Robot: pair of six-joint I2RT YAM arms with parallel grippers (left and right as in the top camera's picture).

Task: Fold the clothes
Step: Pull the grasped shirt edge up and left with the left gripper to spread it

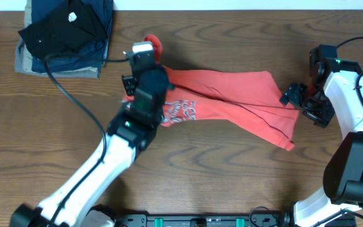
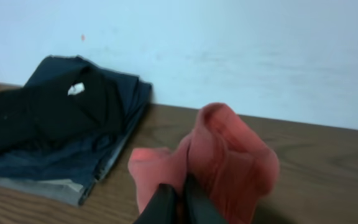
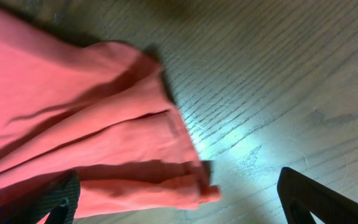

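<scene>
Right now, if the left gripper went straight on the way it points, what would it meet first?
The bunched T-shirt that the left gripper pinches; beyond it bare table, then probably the wall, though depth is unclear.

The overhead camera looks straight down on the table [image 1: 232, 183] from well above (far enough to hold both arms). The T-shirt [image 1: 232, 94] is mid-frame and the stack of folded garments [image 1: 65, 38] is at the top left. The left wrist camera sits raised above the table, looking out past the left gripper [image 2: 180, 186] along the wood toward a pale wall [image 2: 241, 50]. With the overhead view it shares that stack and a bunched end of the T-shirt. The right wrist camera faces steeply down, very near the table, with the right gripper [image 3: 185, 199] at its bottom edge. It shares with the overhead view the T-shirt's end by the right arm.
</scene>
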